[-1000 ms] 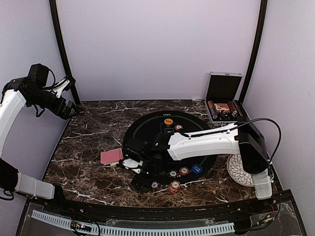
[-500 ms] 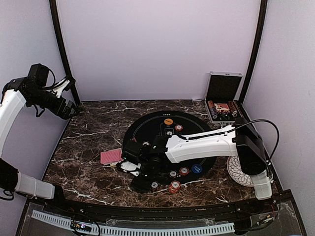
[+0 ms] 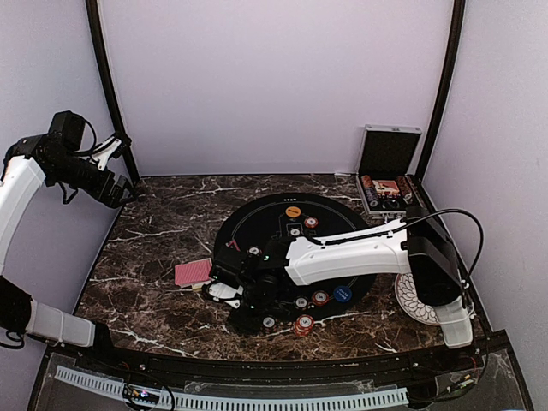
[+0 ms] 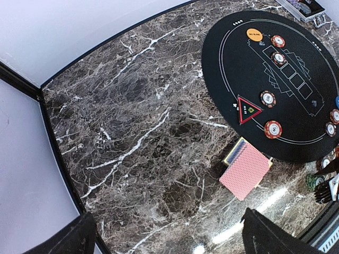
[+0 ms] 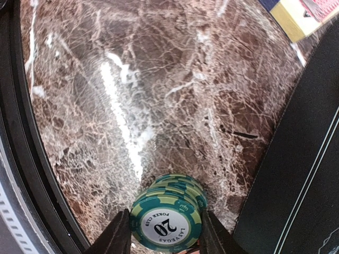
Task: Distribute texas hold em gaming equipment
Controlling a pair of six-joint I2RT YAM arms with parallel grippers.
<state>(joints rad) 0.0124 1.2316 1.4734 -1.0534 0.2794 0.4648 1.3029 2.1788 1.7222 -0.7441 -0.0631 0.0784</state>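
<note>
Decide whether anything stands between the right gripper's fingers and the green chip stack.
Nothing visible does. In the right wrist view the green chip stack sits on bare marble directly between the right gripper's fingers, which flank it closely; the black mat lies off to one side.

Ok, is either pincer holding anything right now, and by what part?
The right pincer clamps the stack of green poker chips by opposite sides of its rim. The left pincer is open and empty.
</note>
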